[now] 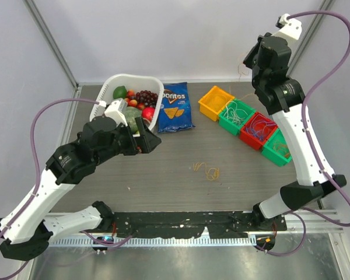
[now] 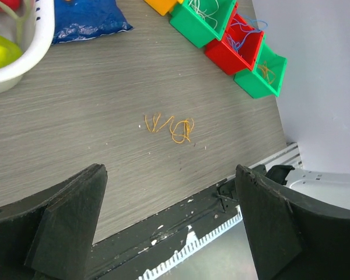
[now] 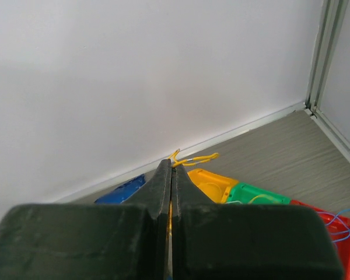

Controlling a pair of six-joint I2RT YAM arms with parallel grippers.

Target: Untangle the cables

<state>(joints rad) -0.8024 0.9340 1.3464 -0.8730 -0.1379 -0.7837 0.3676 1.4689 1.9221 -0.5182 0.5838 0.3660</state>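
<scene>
A small tangle of thin yellow-orange cables (image 1: 207, 171) lies loose on the grey table, seen in the left wrist view as several squiggled strands (image 2: 172, 127). My left gripper (image 2: 170, 172) hangs open above the table's middle-left, well short of the tangle, with nothing between its fingers (image 2: 70, 216). In the top view it (image 1: 150, 140) sits beside the basket. My right gripper (image 3: 172, 164) is raised high at the back right, shut on a yellow cable (image 3: 198, 158) whose ends stick out past the tips.
A white basket of fruit (image 1: 108, 93) and a blue Doritos bag (image 1: 175, 107) lie at the back left. A row of bins runs diagonally at the right: yellow (image 1: 214, 102), green (image 1: 235, 115), red (image 1: 258, 129), green (image 1: 277, 147), some holding strings.
</scene>
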